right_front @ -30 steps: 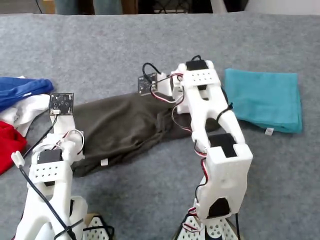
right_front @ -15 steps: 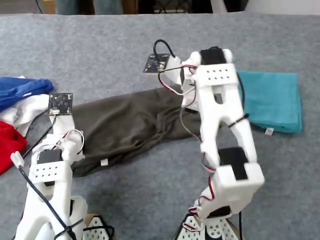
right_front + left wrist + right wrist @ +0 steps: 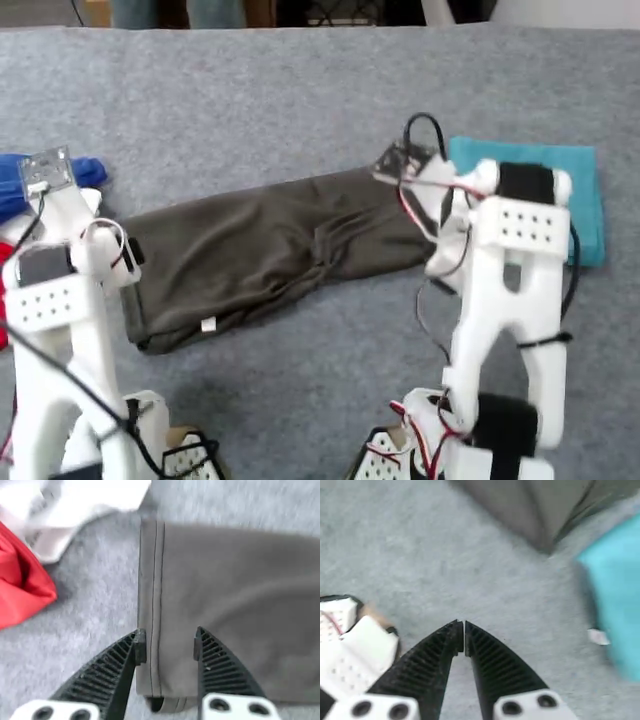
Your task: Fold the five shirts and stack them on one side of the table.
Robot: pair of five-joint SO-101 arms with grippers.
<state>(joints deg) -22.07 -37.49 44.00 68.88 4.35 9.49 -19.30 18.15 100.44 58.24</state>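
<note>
So, starting at the near side: the right gripper (image 3: 461, 630) is held over bare grey table (image 3: 300, 90), not far from a white bit of arm hardware (image 3: 350, 650). Its jaws are pressed together with just a sliver of a gap left at the tips, and nothing is gripped in them.

A bit further out on the left, the left gripper (image 3: 167, 645) is parked at the hemmed end of the olive shirt (image 3: 260, 250). Its jaws are spread apart and the stitched hem is framed between the two fingers (image 3: 137, 647). Whether the cloth is actually touched can't be made out, and nothing is pinched.

The olive shirt is laid across the middle of the table, slanting from the near left up toward the far right. It is mostly flat, with some wrinkles bunched around the middle, and a small white tag (image 3: 208, 323) is seen at its near edge.

Off the hem end, a red shirt (image 3: 22, 587) is crumpled on the table, and a white shirt (image 3: 85, 505) is heaped just beside the olive shirt's corner. Further out on the left, a blue shirt (image 3: 92, 172) is bunched up.

On the right side, a teal shirt (image 3: 588, 205) is folded into a neat rectangle near the olive shirt's far end, partly covered by the right arm in the high view.
</note>
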